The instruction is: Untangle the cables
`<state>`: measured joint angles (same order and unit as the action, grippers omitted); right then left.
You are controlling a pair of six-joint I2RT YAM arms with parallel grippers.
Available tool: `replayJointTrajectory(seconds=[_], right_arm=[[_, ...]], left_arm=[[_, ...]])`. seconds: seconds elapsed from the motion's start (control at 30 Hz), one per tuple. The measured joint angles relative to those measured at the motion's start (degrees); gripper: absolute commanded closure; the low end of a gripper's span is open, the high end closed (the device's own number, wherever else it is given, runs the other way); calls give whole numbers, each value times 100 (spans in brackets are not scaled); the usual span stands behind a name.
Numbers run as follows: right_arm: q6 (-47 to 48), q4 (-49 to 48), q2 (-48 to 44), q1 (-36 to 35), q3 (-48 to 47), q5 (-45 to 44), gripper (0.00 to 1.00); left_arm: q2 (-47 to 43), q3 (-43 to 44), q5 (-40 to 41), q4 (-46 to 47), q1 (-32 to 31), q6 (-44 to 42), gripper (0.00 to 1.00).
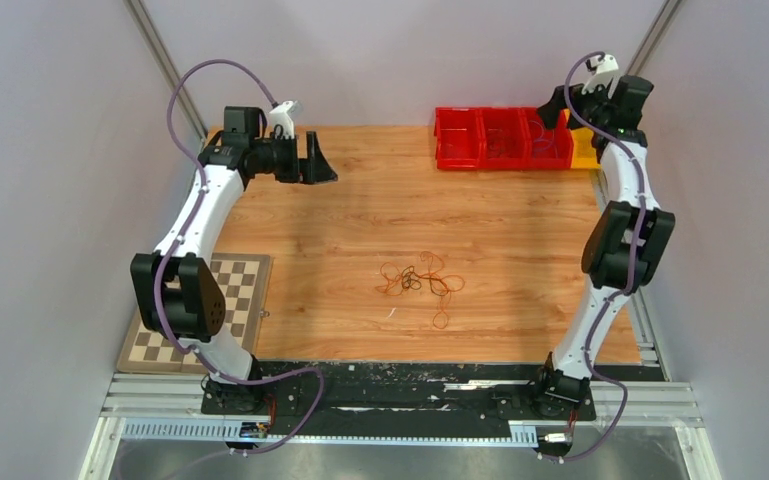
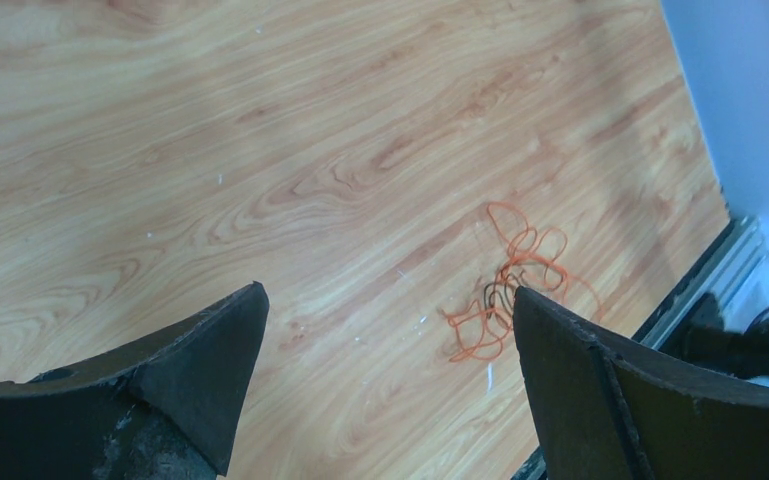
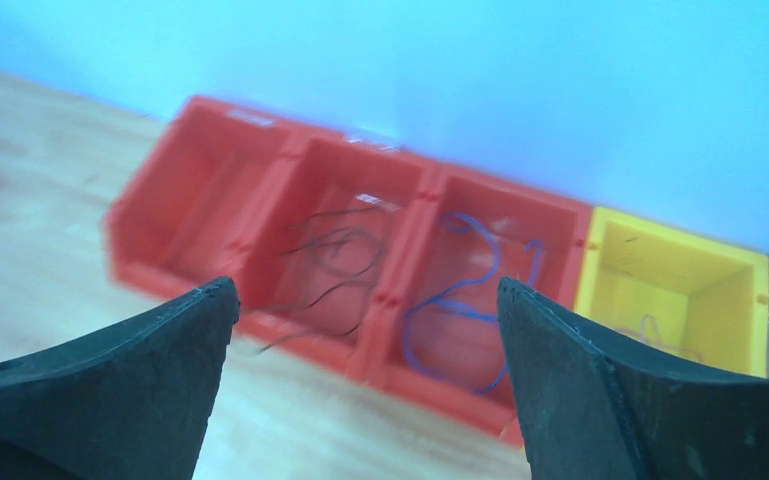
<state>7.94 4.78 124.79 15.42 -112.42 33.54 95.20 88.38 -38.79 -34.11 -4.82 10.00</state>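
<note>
The cables (image 1: 420, 280) lie tangled mid-tabletop (image 1: 340, 230), toward the near edge. My left fingers (image 2: 190, 370) stand apart, with the tangle ahead and to their right. My right fingers (image 3: 130, 390), also apart, hang over the bins (image 3: 360, 250), so I judge the left arm nearer.

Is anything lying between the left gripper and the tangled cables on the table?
Nothing visible does. Only bare wooden table separates the open left gripper from the cables; the checkerboard lies off to the side.
</note>
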Motion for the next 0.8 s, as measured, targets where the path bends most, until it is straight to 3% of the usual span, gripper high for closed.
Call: replayJointTrajectory(seconds=[0.13,0.23,0.33,0.47,0.57,0.8], right_arm=[[363,984,-1272,-59,756,669,4],[706,1875,-2232,-306,1657,1097,9],[1023,2570,-2732,-780,2614,1318,18],[1248,3300,-2778,-1499,3882,1364,25],[1320,3751,-2739,-2028,4621,1318,26],[1268,3932,-2470,-2796,4837,1239,33]], left_arm=[[-22,-125,-164,-236,-354,-1014,0],[13,-391,-293,-420,-1003,-1779,0],[203,-597,-437,-483,-1609,-2302,8],[470,-957,-682,-352,-2232,-2702,15],[525,-1268,-734,-131,-2505,-2726,10],[730,-1770,-669,767,-2704,-2151,4]])
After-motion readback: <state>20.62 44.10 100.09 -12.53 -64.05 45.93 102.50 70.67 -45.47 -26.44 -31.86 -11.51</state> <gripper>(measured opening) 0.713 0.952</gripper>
